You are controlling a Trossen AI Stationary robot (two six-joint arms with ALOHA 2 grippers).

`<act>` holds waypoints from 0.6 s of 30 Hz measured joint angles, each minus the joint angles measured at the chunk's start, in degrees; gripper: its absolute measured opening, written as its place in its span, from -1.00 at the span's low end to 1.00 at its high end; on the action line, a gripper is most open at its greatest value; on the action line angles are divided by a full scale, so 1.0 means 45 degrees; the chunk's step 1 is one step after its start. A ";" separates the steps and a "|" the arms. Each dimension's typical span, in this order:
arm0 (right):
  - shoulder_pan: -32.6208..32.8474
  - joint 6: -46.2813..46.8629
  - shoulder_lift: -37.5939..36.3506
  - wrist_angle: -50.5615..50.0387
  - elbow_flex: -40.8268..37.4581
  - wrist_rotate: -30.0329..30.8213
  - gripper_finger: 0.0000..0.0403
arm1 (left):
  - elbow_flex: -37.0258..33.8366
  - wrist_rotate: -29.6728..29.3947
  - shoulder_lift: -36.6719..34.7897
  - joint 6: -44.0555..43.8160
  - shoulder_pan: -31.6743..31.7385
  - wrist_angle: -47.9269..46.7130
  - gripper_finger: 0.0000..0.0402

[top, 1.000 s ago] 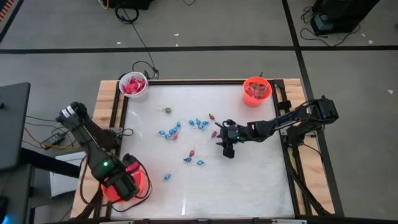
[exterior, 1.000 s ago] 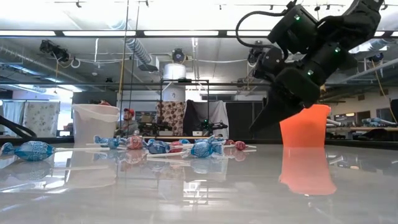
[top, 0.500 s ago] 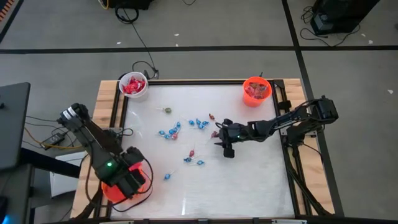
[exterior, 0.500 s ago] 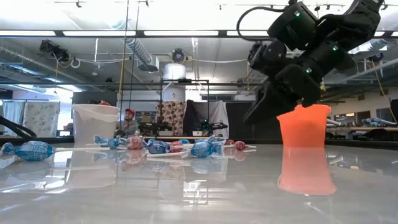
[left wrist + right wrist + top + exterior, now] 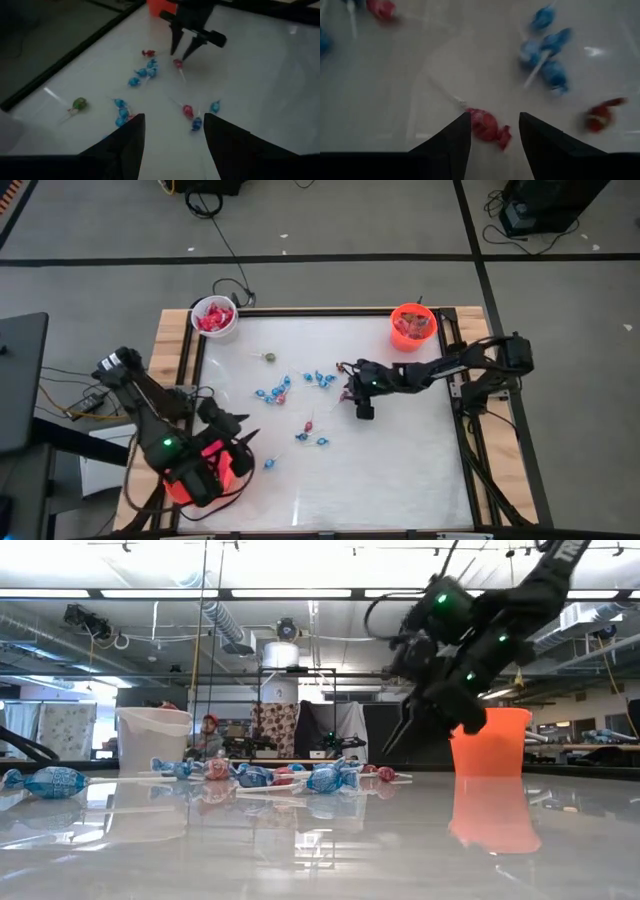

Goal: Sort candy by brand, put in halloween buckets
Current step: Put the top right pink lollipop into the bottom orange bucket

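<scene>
- Nearest me, my left gripper hangs at the table's seven o'clock corner, right over the larger orange bucket; its jaws stand apart, released, nothing between them.
- Just ahead of it, a lone blue candy lies on the white table.
- Toward centre, a red lollipop sits beside two blue pieces.
- At centre, my right gripper points down at a red-wrapped lollipop; the fingers straddle it, spread and not closed on it.
- At ten o'clock from that gripper, a cluster of blue candy lies scattered, and a green lollipop beyond it.
- Far edge: white bucket at eleven o'clock, holding red packets; small orange bucket at one o'clock, also with candy inside.
</scene>
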 joint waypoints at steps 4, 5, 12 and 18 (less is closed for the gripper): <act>-0.0149 -0.0362 0.0957 -0.0306 0.0402 -0.0722 -0.12 | -0.0590 0.0081 0.0024 0.0797 0.0636 0.1180 0.04; -0.0149 -0.0397 0.1142 -0.0259 0.0474 -0.0853 -0.12 | -0.0845 0.0245 0.0047 0.1123 0.0749 0.1577 0.04; -0.0159 -0.0417 0.1757 0.0102 0.0634 -0.1352 -0.21 | -0.3231 0.1745 0.0077 0.2155 0.2460 0.3986 0.04; -0.0038 -0.0235 0.1504 0.0204 0.0577 -0.1378 -0.70 | -0.5515 0.2058 0.0063 0.5866 0.4035 0.9133 0.04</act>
